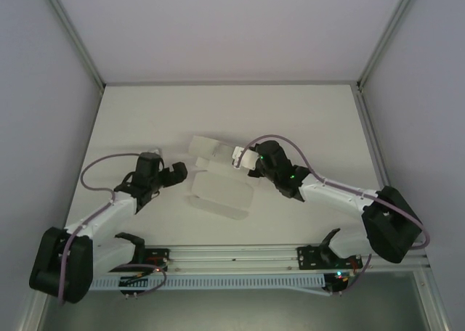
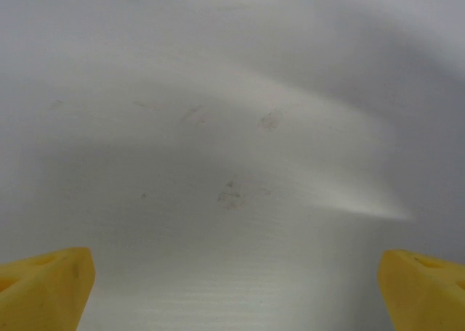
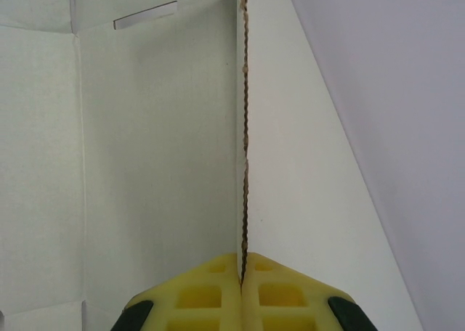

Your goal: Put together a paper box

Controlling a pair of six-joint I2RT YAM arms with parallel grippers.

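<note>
At the centre of the white surface (image 1: pixel 312 120), in the overhead view, the paper box (image 1: pixel 218 189) lies with its main panels low and one flap raised toward 12 o'clock; how far it is folded I cannot tell. The right hand (image 1: pixel 238 158) reaches in from 4 o'clock and meets the raised flap at the box's 1 o'clock corner. Its wrist view shows the hand (image 3: pixel 242 266) closed flat on a cut edge of card, yellow pads pressed together with only the sheet between them. The exposed edge looks fluted, so the stock is judged to be thin corrugated card: light, fairly stiff across a panel, ready to hinge at the creases, and easily crushed or kinked if pinched hard. The left hand (image 1: pixel 176 173) sits at the box's 9 o'clock side, just beside it. In its wrist view the hand (image 2: pixel 236 287) has its fingers (image 2: pixel 51 287) spread wide, with blurred white ahead and nothing between them. Best hold is judged to be a panel edge near a crease, gripped lightly, with the other side braced, since so light a piece would slide on the smooth surface.
</note>
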